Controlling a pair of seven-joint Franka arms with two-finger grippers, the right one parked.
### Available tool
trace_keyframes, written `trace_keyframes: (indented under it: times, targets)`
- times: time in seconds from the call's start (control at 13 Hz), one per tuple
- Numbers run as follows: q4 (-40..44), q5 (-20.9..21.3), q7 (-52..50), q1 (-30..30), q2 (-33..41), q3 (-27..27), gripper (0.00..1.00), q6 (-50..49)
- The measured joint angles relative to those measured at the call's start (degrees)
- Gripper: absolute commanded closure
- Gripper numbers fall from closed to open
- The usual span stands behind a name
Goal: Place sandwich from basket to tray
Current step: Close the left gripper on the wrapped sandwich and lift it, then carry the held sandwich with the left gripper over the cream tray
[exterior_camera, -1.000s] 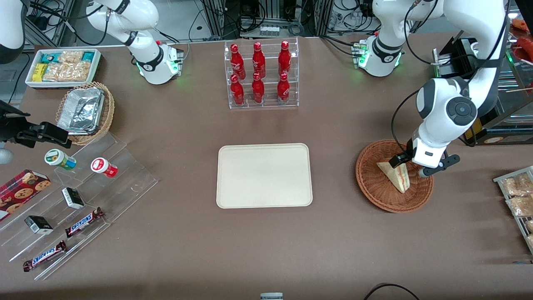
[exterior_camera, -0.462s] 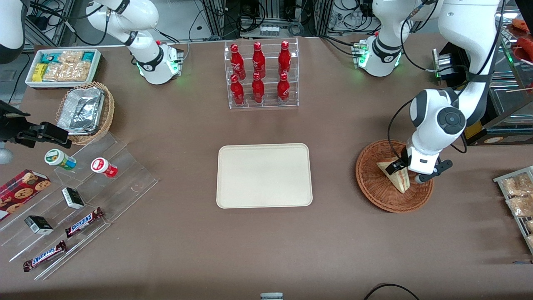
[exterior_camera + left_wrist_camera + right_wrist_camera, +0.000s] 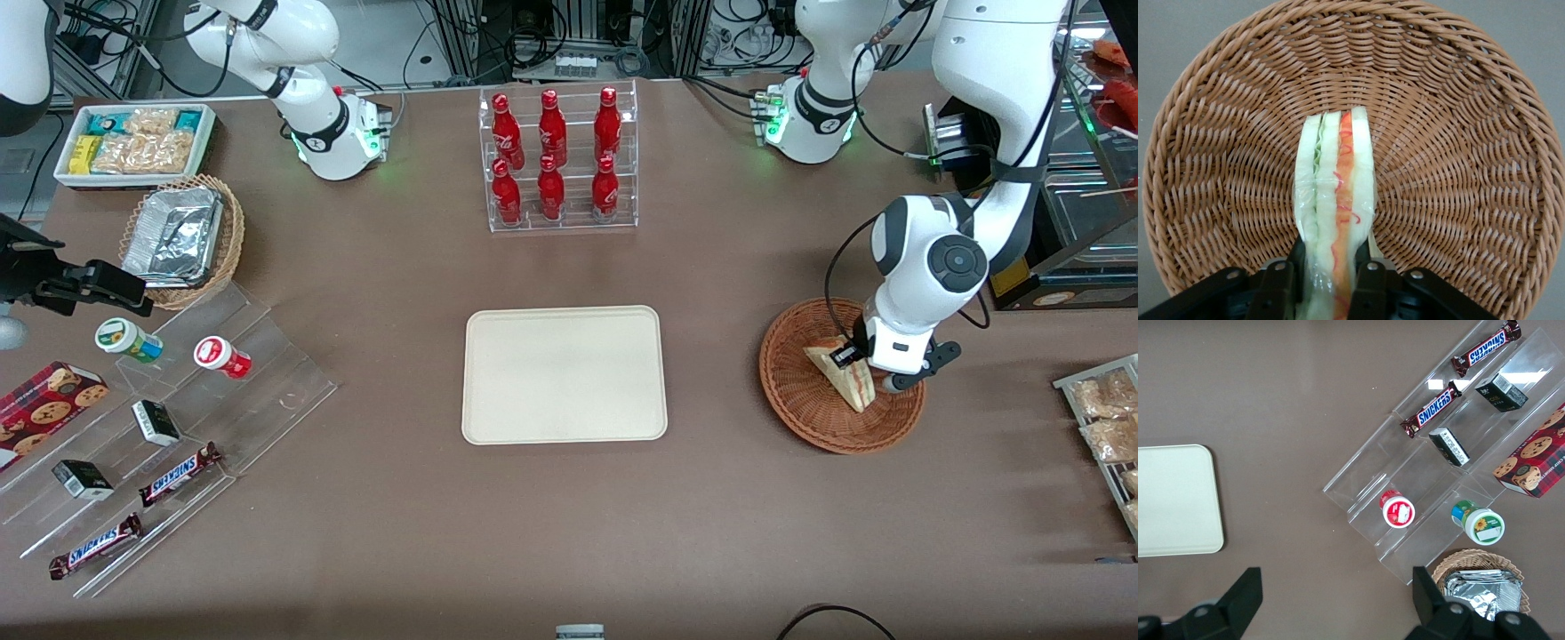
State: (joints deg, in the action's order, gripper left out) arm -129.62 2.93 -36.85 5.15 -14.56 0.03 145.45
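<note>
Left arm at the basket, fingers set astride the sandwich. The gripper (image 3: 855,366) sits low inside the reddish-brown wicker basket (image 3: 800,404), at the wide end of the sandwich (image 3: 855,384), which stands on edge on the basket floor. The decisive relation appears in the wrist view: the two black fingers (image 3: 1283,283) flank the sandwich (image 3: 1335,200), one against each bread face, with the striped filling edge of cream, green and red running straight away from the gripper (image 3: 1327,283) along the wedge's long axis. The fingers are at a narrow spread, touching or all but touching the wrapped bread; a firm squeeze cannot be confirmed, since the wrapper hides the contact line. The grasp axis thus crosses the wedge's thin dimension, which looks like the sound way to hold it.

The front view adds what the wrist view lacks: the cream tray (image 3: 564,374) lies bare on the tabletop, well apart from the basket toward the parked arm's end, with open tabletop between. The coming move, as judged, is to close, lift above the basket rim (image 3: 1178,107), then carry sideways to the tray. The wrist view alone shows the alignment of the fingers; from the front a black finger shows at the sandwich, beside the arm's white wrist.
</note>
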Motion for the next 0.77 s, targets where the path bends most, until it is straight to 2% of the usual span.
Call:
trace_keyframes:
  times: [0.31, 0.62, 0.77]
  targets:
    - [2.0, 0.1, 1.0, 0.4, 0.0, -0.1, 1.00, -2.9]
    - [12.9, 0.1, 5.3, 3.0, 0.5, -0.6, 1.00, -18.2]
    - [17.6, 0.1, 6.7, 5.9, 0.5, -0.9, 1.00, -22.8]
